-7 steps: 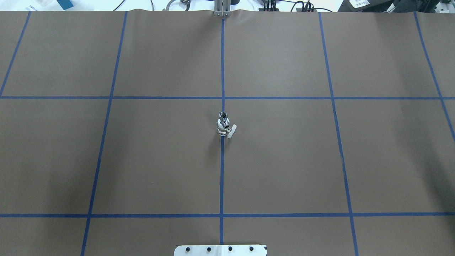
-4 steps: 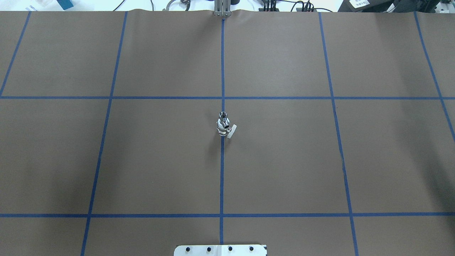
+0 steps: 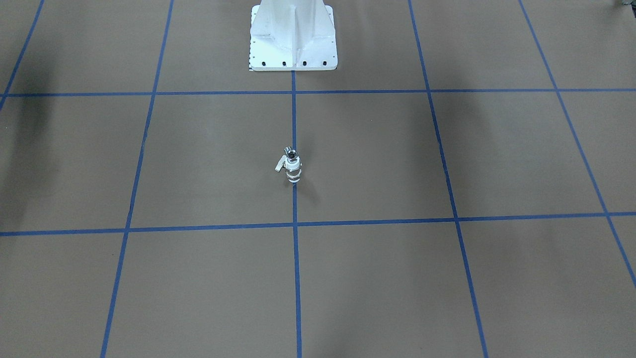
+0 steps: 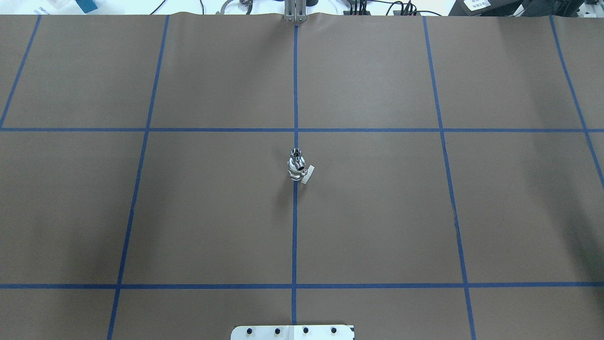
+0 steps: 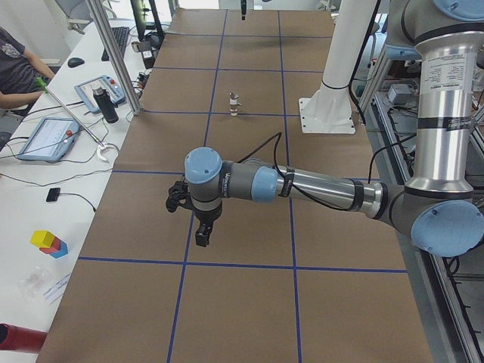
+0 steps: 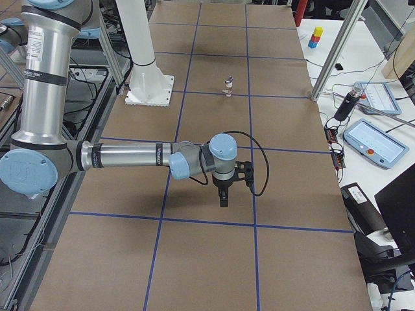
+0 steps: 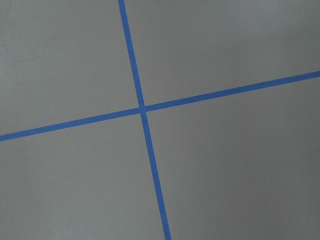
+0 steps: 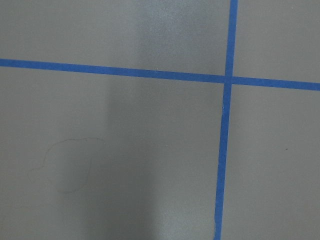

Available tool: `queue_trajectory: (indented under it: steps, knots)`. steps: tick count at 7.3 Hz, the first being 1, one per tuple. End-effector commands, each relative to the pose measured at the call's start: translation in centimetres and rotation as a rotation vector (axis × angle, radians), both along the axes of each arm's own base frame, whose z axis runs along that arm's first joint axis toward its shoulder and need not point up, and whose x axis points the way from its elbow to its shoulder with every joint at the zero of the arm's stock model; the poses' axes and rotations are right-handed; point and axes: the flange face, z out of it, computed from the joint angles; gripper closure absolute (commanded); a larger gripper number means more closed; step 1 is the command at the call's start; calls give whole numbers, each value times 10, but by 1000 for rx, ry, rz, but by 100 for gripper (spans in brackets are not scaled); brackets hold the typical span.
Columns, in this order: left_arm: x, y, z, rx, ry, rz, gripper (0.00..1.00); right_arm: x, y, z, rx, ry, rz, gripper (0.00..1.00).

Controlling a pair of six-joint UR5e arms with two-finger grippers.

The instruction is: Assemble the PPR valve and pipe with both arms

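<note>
PPR valve (image 4: 295, 171) upright at frame centre, pipe (image 4: 296, 153) apparently seated on top. Likely light, rigid, slick: grip banded body, not lever (image 4: 307, 175). Left gripper (image 5: 203, 233), right gripper (image 6: 222, 195): open or closed, can't tell.

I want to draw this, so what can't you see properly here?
- Left gripper, right gripper: out of frame overhead and in front, shown only in side views; open or shut unclear.
- Valve and pipe: too small in every view to see how they join.
- Wrist views: only table and tape.
</note>
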Motion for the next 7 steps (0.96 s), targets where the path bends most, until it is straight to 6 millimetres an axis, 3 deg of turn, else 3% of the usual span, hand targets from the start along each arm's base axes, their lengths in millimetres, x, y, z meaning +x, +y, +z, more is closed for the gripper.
queue_trajectory:
  steps: [1, 7]
  knots:
    - [0, 1, 1, -2, 0, 0, 0, 0, 0, -1, 1, 0, 1, 0]
    - [0, 0, -2, -14, 8, -18, 0, 0, 0, -2, 1, -2, 2, 0]
